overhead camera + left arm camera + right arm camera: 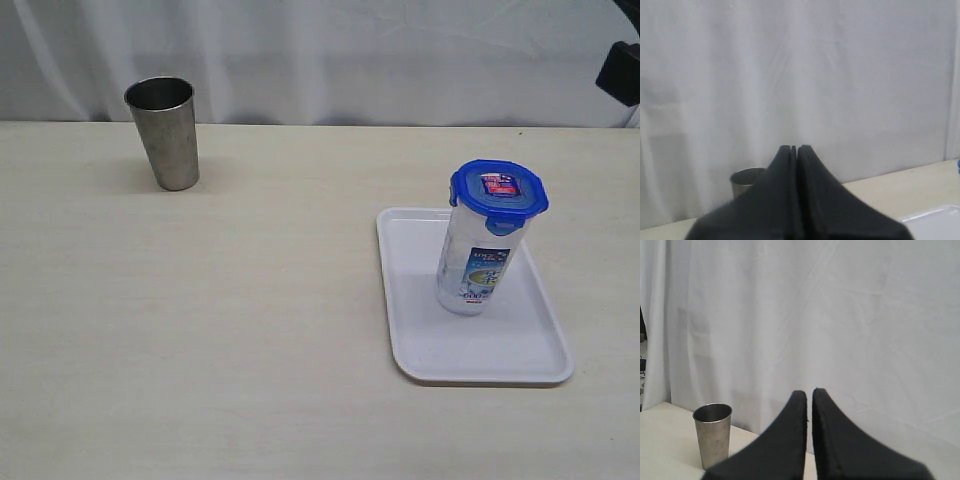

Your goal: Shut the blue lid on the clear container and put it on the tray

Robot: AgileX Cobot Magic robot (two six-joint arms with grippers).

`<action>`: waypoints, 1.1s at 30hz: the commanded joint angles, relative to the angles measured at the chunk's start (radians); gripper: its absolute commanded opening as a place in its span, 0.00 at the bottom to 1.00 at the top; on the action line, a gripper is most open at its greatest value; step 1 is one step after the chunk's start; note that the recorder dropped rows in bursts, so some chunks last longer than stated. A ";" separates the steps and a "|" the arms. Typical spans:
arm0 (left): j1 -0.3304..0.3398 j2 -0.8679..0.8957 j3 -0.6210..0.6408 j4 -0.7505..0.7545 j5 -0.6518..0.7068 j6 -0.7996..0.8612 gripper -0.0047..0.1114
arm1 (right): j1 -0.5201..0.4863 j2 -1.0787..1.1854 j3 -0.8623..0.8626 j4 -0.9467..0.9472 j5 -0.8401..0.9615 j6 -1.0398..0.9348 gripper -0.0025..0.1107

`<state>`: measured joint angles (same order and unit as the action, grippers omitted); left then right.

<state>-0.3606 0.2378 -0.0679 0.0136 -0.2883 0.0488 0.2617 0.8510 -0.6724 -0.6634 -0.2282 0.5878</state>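
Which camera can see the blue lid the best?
The exterior view. It shows the whole blue lid sitting on top of the clear container on the tray. The left wrist view catches only a blue sliver at its edge, maybe the lid; the right wrist view shows none of it.

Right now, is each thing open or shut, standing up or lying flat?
clear container: standing on the tray, closed.
blue lid: on top of the clear container, front flap down.
tray: lying flat on the table.
steel tumbler: standing, open top.
left gripper: shut, empty.
right gripper: shut to a thin gap, empty.
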 commanded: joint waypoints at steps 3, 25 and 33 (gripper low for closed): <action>0.078 -0.238 0.068 -0.014 0.183 0.003 0.04 | -0.005 0.001 0.005 -0.002 -0.004 0.004 0.06; 0.082 -0.238 0.068 0.001 0.608 -0.032 0.04 | -0.005 -0.001 0.005 -0.002 -0.009 0.003 0.06; 0.082 -0.238 0.068 0.001 0.608 -0.042 0.04 | -0.005 -0.001 0.005 -0.002 -0.009 0.003 0.06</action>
<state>-0.2798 0.0026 -0.0035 0.0130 0.3198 0.0199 0.2617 0.8510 -0.6724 -0.6634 -0.2282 0.5878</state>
